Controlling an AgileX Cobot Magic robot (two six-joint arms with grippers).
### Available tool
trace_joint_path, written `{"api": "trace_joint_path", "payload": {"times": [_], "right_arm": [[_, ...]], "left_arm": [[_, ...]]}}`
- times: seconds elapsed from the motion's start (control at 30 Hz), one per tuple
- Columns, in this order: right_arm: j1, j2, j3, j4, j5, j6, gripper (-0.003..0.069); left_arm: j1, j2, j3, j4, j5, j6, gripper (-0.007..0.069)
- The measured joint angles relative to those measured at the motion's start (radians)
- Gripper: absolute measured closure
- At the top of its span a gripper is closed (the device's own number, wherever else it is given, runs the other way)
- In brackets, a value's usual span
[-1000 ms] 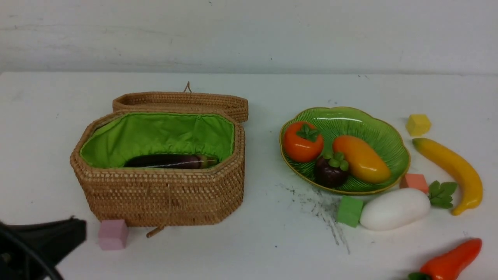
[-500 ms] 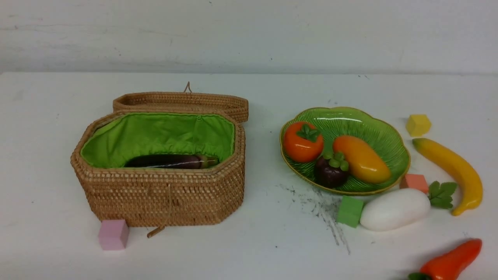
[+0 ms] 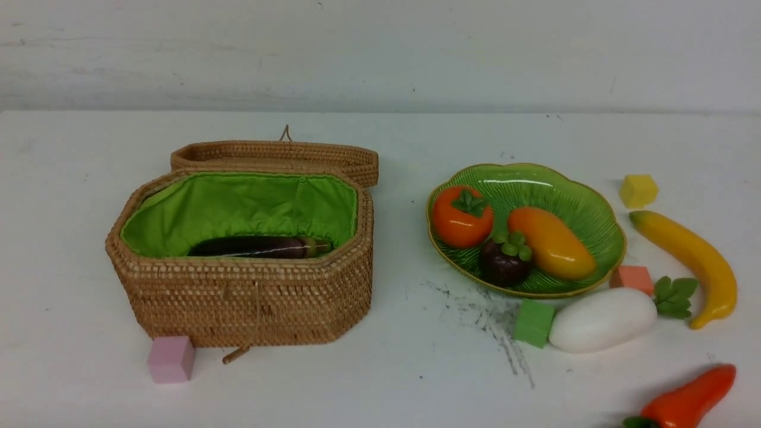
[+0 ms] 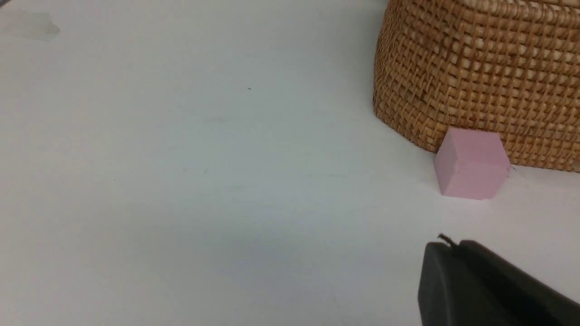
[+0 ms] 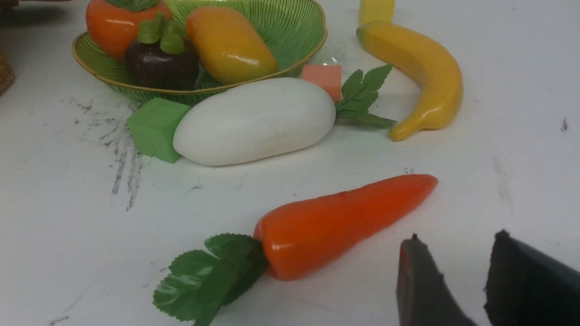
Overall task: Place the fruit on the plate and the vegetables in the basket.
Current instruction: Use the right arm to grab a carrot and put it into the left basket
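Left gripper (image 4: 446,246): shut, fingertips together, only partly in its own wrist view. Right gripper (image 5: 457,240): fingers apart, open partway, gap bare between the tips. Both grippers out of the front view, arms too. Nothing held by either.

Perhaps a lab: robot fingers, scuffed tabletop (image 3: 416,356)

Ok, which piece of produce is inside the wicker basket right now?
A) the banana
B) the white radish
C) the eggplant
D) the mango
C: the dark purple eggplant lies on its side within the green-lined basket, its stem end showing over the near rim.
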Motion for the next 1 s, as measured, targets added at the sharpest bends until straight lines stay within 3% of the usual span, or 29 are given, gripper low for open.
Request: {"api": "trace_joint_path", "payload": {"times": [1.0], "right_arm": [[0.000,0.000,0.004,0.001,-0.033,0.022,0.0414]], "left_arm": [[0.000,0.000,0.000,0.000,0.000,0.000,0.0602]]}}
